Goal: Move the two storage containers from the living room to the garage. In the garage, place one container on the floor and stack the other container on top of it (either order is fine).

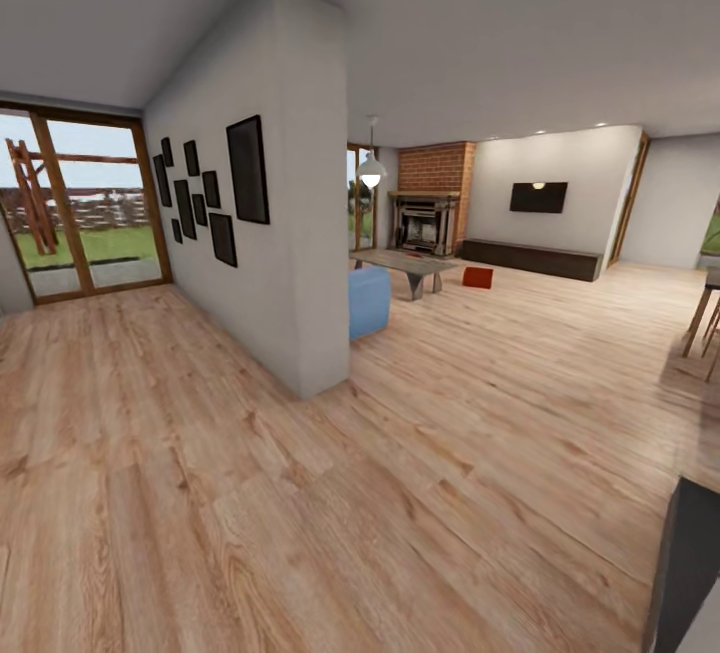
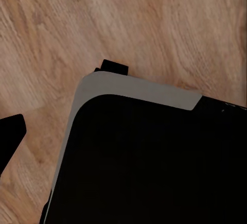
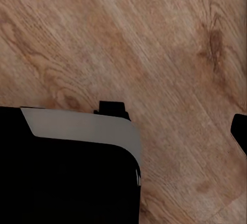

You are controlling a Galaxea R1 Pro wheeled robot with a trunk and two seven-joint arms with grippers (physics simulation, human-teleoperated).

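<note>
Looking down from both wrist cameras: light wood-plank floor (image 2: 154,23) and the dark, grey-edged robot base (image 2: 154,162). A dark fingertip (image 2: 10,136) shows at the frame edge in the left wrist view and another at (image 3: 241,131) in the right; cannot tell how far either end effector is open, nor whether it holds anything.

Head view, near to far: wide open planks ahead, one dark cabinet corner (image 1: 690,563) at near right. One white partition wall (image 1: 290,233) juts into the room, carrying nine dark picture frames (image 1: 247,170). Past its end, one blue sofa (image 1: 368,299), then one coffee table (image 1: 408,266). One storage container (image 1: 477,277), red-orange, sits on the floor just right of the coffee table, well apart from the robot. Farthest: one brick fireplace (image 1: 430,203), one wall TV (image 1: 538,197).
</note>
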